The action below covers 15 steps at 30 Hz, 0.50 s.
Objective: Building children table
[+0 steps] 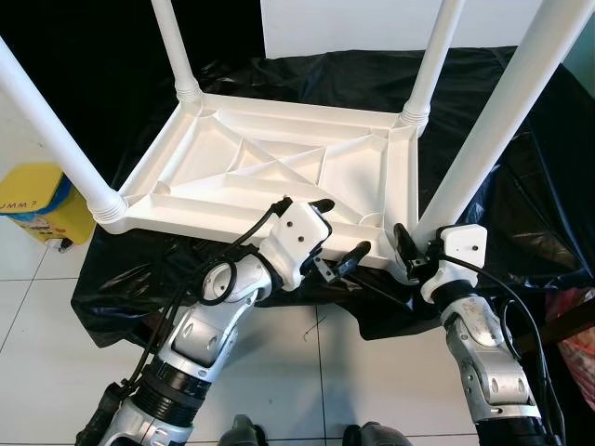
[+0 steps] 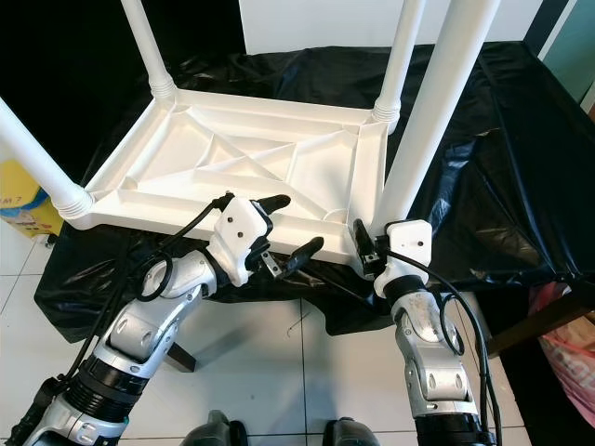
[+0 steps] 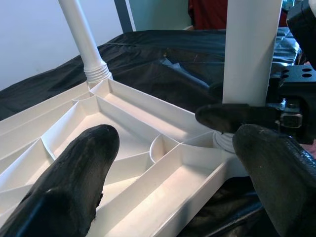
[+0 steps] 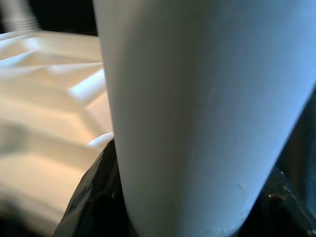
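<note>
While the white children's table [image 1: 279, 167] lies upside down on a black plastic sheet [image 1: 521, 186], its four legs point upward, each seated in a corner socket. The right gripper [image 1: 416, 249] is at the base of the near right leg [image 1: 493, 130], its jaws closed around that leg just above the socket. The left gripper [image 1: 337, 232] hovers over the near edge of the underside, just beside the same corner, its jaws spread wide and holding nothing. A yellow bin [image 1: 35, 200] stands on the tiled floor [image 1: 307, 372] to the left.
</note>
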### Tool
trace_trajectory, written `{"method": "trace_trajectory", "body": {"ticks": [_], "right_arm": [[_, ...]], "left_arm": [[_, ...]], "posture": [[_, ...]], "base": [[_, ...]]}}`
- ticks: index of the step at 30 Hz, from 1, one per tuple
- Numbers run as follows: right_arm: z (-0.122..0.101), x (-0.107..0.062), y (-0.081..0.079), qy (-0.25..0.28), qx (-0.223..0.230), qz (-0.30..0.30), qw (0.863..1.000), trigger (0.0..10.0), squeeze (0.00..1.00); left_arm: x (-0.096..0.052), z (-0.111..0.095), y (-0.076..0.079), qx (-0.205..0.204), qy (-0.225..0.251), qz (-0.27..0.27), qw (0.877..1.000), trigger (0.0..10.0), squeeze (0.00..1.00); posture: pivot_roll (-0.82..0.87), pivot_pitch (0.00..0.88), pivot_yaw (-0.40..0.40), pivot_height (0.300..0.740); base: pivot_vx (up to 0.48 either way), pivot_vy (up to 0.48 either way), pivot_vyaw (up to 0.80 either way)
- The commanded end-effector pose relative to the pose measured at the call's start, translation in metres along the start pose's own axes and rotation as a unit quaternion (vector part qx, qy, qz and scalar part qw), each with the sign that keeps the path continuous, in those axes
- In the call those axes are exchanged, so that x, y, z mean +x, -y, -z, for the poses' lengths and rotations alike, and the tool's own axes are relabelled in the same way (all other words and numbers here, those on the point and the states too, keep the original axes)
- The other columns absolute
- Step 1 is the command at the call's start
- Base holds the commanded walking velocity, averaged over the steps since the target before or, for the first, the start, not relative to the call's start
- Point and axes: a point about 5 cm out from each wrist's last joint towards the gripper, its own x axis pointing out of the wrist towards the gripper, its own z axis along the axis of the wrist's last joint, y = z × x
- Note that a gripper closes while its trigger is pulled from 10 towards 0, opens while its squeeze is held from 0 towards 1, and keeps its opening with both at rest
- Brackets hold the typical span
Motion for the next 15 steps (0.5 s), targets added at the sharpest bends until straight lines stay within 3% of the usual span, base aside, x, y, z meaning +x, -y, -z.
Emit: {"method": "trace_trajectory", "body": {"ticks": [1,4,7,15], "right_arm": [[0.011,-0.004,-0.005,-0.031,-0.004,0.024,0.999,10.0,0.00],[0.011,-0.003,-0.012,-0.034,0.007,0.084,0.996,10.0,0.00],[0.005,0.000,-0.020,-0.018,0.009,0.086,0.996,10.0,0.00],[0.002,-0.001,-0.020,-0.009,0.013,0.078,0.997,10.0,0.00]], "left_arm": [[0.001,0.001,0.004,-0.002,0.001,0.036,0.999,10.0,0.00],[0.002,0.002,0.006,-0.005,0.002,0.036,0.999,10.0,0.00],[0.003,0.002,0.008,-0.009,0.004,0.036,0.999,10.0,0.00],[0.003,0.003,0.010,-0.013,0.004,0.039,0.999,10.0,0.00]], "posture": [[-0.01,0.123,0.037,0.740],[-0.02,0.127,0.039,0.740],[-0.03,0.130,0.044,0.740],[-0.04,0.127,0.046,0.740]], "base": [[0.000,0.000,0.00],[0.000,0.000,0.00],[0.000,0.000,0.00],[0.000,0.000,0.00]]}}
